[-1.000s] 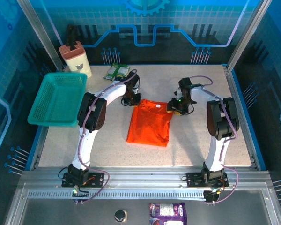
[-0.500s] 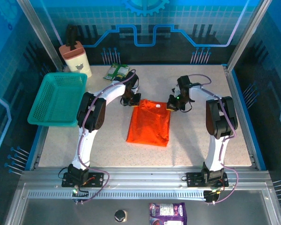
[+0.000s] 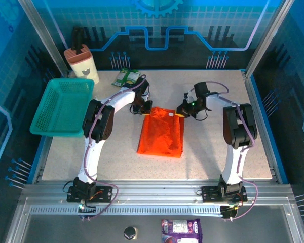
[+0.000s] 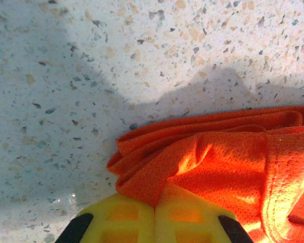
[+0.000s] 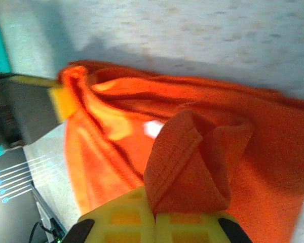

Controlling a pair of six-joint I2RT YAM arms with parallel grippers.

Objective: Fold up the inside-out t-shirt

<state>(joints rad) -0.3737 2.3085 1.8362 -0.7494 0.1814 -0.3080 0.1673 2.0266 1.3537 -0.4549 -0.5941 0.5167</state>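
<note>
Left claw (image 4: 154, 208) and right claw (image 5: 154, 215) each pinching a far corner of the inside-out t-shirt (image 3: 162, 134), lying mid tabletop (image 3: 218, 152). We'd lift both evenly and carry them squarely toward the near edge.

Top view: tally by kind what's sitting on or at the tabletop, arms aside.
orange t-shirt: 1
teal mesh basket: 1
green packet: 1
beige canister: 1
Total: 4
</note>
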